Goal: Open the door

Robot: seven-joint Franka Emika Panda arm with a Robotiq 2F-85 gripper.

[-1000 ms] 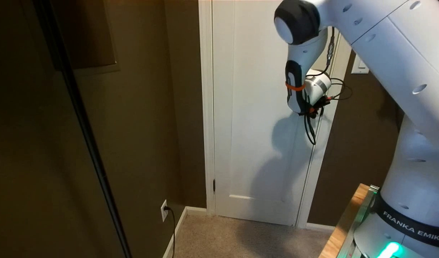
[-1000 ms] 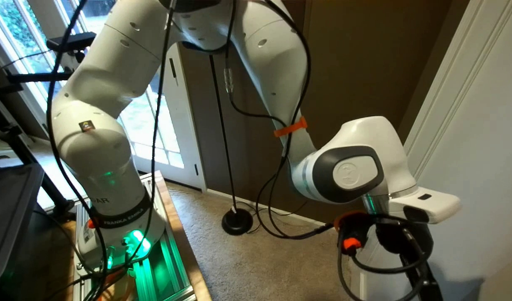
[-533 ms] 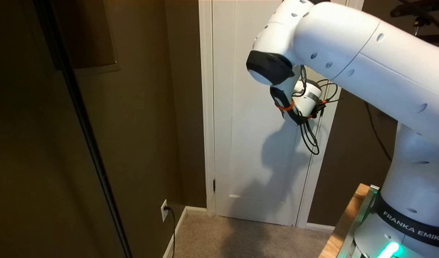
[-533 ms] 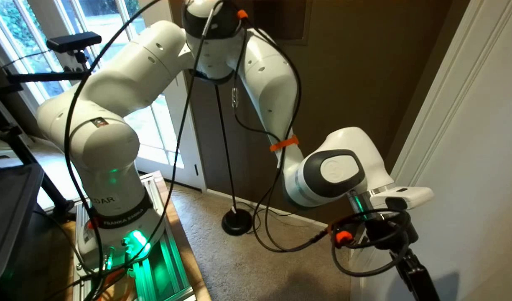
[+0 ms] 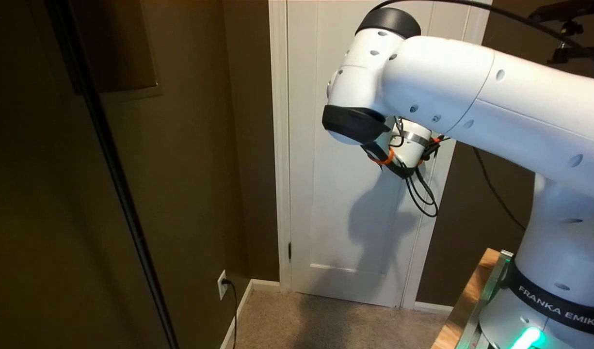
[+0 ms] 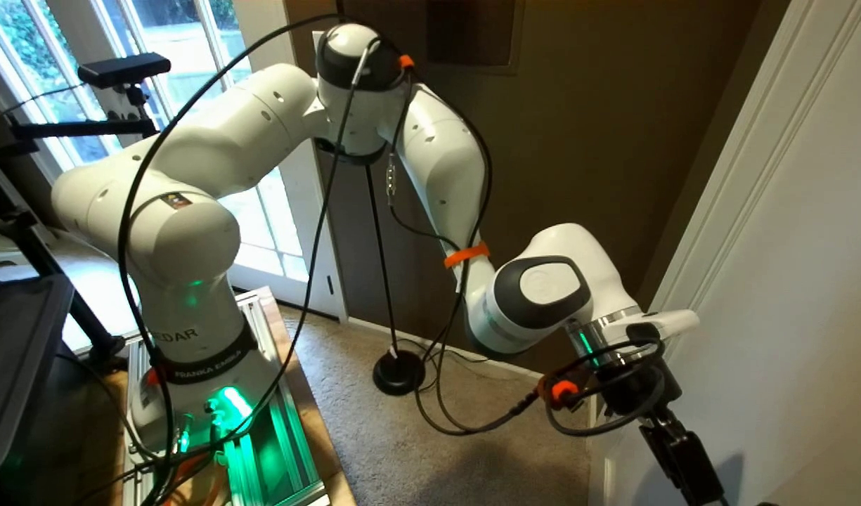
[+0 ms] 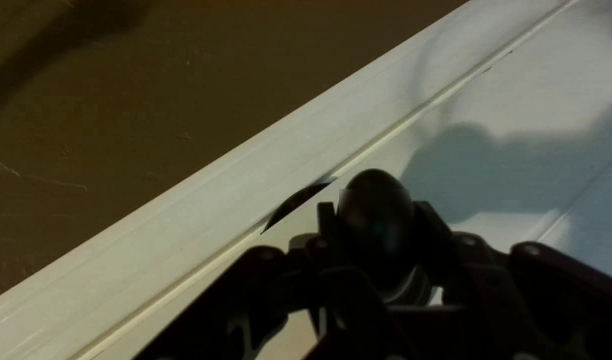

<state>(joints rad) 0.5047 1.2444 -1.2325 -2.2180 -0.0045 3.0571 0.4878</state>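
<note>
Flanking knob [image 7: 375, 227]: gripper [image 7: 376, 206], lower middle of wrist frame, pads [image 7: 327, 217] apart, one per side. Pressing on it or just lined up can't be judged; contact is hidden or cut off in both exterior views.
Door [image 5: 333, 203]: upper middle of an exterior frame, seated against its trim [image 7: 226, 200]; seam narrow in wrist frame except a dark sliver [image 7: 298, 200] near the knob. Reads as closed.
Door handling: rigid, probably moderate mass, light swing once unlatched. Paint may scuff; not fragile otherwise.
Knob handling: dark, rounded, faint glint; probably hard and slick, likely a sprung latch behind it. Expect slip if only the tips bite.
Hold point: knob's widest part, pads opposed and centred, then twist about its axis. Door's flat face gives nothing to grab.
Hinge [image 5: 290, 250]: left door edge, lower half of an exterior frame. Shows on the robot's side, so probably a pull.
Arm [image 5: 471, 92] vs 1 s ago: elbow [image 6: 356, 91] lower in both exterior frames, wrist end further left in one.
Shadow [image 5: 374, 213]: slid down and left across the door since then.
Door vs 1 s ago: no visible change.
</note>
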